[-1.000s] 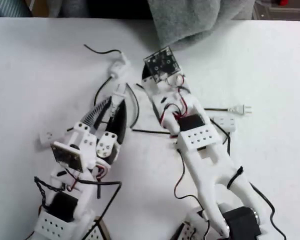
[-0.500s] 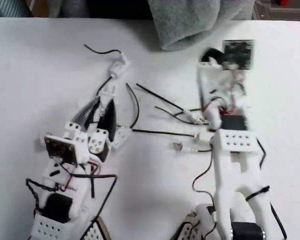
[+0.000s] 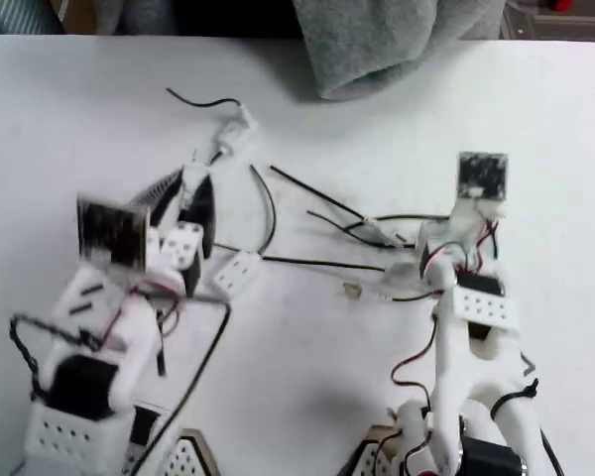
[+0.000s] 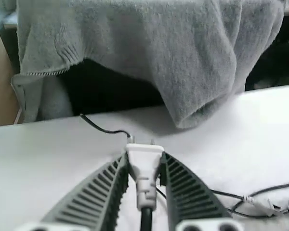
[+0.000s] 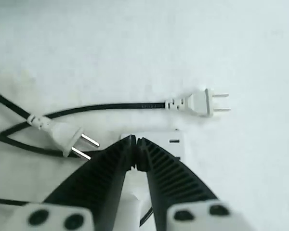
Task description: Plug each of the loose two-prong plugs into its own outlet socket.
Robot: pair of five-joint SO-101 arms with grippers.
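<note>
My left gripper (image 4: 143,166) is shut on a white two-prong plug (image 4: 142,159), prongs pointing away toward the grey cloth; in the high view this gripper (image 3: 190,190) is raised at the left. A white outlet block (image 3: 240,273) lies just right of that arm. My right gripper (image 5: 135,153) is shut, its tips over the edge of another white outlet block (image 5: 169,139). Beyond it lies a flat white plug (image 5: 202,102) on a black cable, and a round-pin plug (image 5: 62,135) lies to one side. The right arm (image 3: 471,297) stands at the right.
A grey cloth (image 3: 377,45) hangs over the table's far edge. A white connector (image 3: 236,129) on a black cable lies at the back centre. Loose black cables (image 3: 307,198) cross the middle. A small plug (image 3: 352,290) sits near the right arm.
The right arm swung from the centre to the right and drew back. The left arm rose and shifted left, its gripper still shut on the white plug.
</note>
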